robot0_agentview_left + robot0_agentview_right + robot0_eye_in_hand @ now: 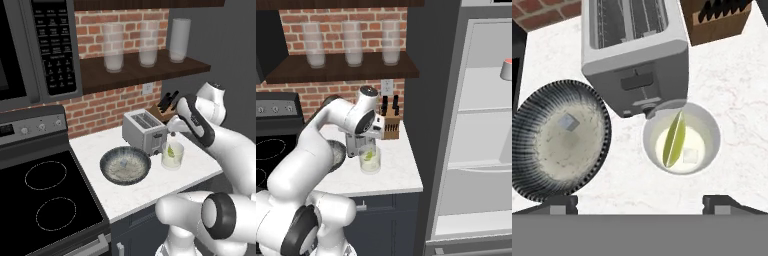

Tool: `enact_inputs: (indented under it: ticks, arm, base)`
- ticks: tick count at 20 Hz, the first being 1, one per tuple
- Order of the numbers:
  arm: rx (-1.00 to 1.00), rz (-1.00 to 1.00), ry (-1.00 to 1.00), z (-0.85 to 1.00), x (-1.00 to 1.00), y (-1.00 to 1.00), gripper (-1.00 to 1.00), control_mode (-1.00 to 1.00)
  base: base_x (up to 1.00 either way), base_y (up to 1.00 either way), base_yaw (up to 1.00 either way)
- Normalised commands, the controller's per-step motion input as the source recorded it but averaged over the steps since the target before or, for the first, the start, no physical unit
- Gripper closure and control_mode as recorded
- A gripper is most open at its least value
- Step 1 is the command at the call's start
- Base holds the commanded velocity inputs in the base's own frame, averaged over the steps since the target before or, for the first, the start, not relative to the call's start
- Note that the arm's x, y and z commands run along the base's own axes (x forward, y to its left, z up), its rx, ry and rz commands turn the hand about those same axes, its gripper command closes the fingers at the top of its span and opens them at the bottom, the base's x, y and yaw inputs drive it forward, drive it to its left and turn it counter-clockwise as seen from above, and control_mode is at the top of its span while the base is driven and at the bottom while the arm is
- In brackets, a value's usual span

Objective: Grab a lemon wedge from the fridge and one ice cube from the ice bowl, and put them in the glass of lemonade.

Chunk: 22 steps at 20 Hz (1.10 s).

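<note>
Your pincer (pixel 640 202) hangs above the white marble desk (pixel 732 90) with its jaws spread as wide as they go and nothing between them; in the hand view the two dark fingertips (pixel 559 204) stand far apart at the bottom edge.

Directly below the pincer, a little ahead of the tips, you have the glass of lemonade (pixel 682 136). The lemon wedge (pixel 673 138) is inside it, standing on edge in the pale liquid, and a small ice cube (pixel 691 156) lies just beside the wedge in the same glass.

Off toward the left fingertip sits the ice bowl (pixel 559 145), near the glass but not touching it, with one more ice cube (pixel 568 121) resting on its speckled inside.

Beyond the glass from the pincer is the toaster (pixel 634 50); its front corner seems to overlap the glass rim in the hand view. Past the toaster to the right stands the wooden knife block (pixel 714 22).

From the right base view you can see the fridge (pixel 476 125) well off to the pincer's right, door open, white shelves showing. The left base view shows the pincer (pixel 173 134) poised right over the glass (pixel 172 155), with the bowl (pixel 125 165) beside it on the desk and three tall glasses (pixel 147 44) on the shelf above.
</note>
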Motion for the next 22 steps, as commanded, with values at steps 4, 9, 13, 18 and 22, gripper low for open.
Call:
enact_inputs:
  ticks: [4, 9, 13, 18, 22]
  arm:
    - [0.00, 0.06, 0.00, 0.08, -0.14, 0.71, -1.00, -1.00]
    - [-0.05, 0.02, 0.00, 0.02, -0.02, 0.84, -1.00, -1.00]
    - [0.00, 0.00, 0.00, 0.09, -0.42, 0.49, -1.00, -1.00]
    - [0.00, 0.00, -0.02, 0.08, -0.64, 0.38, -1.00, -1.00]
    - [0.00, 0.00, -0.08, 0.07, -0.72, 0.29, -1.00, -1.00]
  base:
    - [0.00, 0.00, 0.00]
    - [0.00, 0.00, 0.00]
    - [0.00, 0.00, 0.00]
    - [0.00, 0.00, 0.00]
    - [0.00, 0.00, 0.00]
